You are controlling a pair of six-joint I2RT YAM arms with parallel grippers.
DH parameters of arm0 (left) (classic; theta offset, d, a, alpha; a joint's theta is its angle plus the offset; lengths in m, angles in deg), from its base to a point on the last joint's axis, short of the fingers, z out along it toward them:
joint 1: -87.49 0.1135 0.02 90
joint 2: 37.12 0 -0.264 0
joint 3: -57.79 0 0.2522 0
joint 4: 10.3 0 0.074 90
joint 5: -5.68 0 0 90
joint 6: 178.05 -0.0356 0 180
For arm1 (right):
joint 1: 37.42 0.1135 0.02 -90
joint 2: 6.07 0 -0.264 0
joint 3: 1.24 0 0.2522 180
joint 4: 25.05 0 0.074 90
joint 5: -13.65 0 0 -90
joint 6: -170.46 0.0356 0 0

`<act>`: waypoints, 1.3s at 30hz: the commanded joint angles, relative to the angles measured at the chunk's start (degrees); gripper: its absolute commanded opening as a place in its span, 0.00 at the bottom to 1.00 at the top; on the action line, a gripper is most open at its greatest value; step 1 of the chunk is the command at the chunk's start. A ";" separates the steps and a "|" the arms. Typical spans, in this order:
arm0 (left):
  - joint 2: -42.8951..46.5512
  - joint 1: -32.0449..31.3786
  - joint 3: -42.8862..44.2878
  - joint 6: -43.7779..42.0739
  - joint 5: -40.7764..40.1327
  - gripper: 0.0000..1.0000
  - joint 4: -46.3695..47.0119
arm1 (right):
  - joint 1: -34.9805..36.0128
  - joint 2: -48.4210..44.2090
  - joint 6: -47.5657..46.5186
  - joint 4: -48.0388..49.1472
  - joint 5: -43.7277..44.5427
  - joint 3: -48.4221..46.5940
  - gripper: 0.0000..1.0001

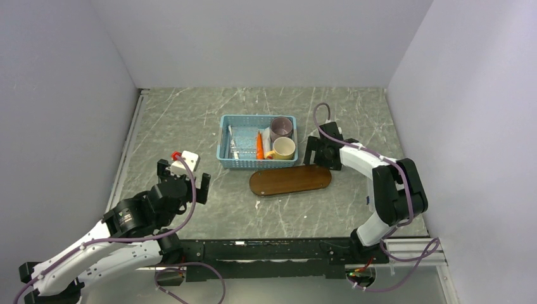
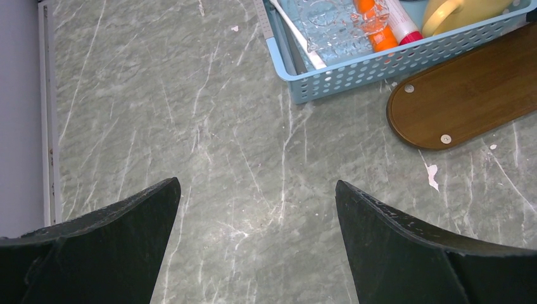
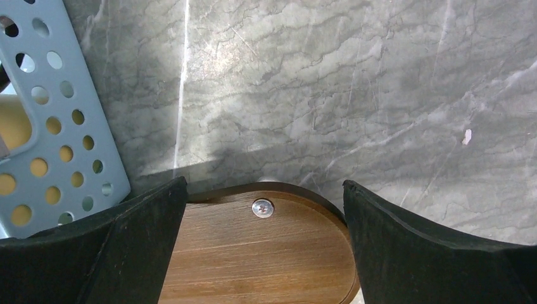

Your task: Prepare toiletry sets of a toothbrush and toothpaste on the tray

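Left gripper (image 2: 256, 190) spread wide, hovered over marbled table (image 2: 190, 126), apart from tray's left end. Right gripper (image 3: 265, 190) likewise spread, tray (image 3: 253, 253) rounded right end showing between fingers, screw head (image 3: 262, 208) on it. Tray lay just in front of light-blue mesh basket (image 1: 237, 163). Toothbrush (image 2: 297, 35) and white toothpaste (image 2: 373, 28) lay inside basket, near yellow mug (image 1: 284, 148). Tube print too small to read.
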 commanded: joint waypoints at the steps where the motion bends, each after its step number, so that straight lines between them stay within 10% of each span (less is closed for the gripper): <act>1: -0.02 0.30 0.84 -0.20 0.20 0.99 1.70 | 0.15 0.49 0.80 2.47 -0.21 0.42 0.95; 39: 0.05 0.30 0.98 0.15 0.55 0.99 1.21 | 17.05 -6.45 11.38 2.90 4.16 10.12 0.96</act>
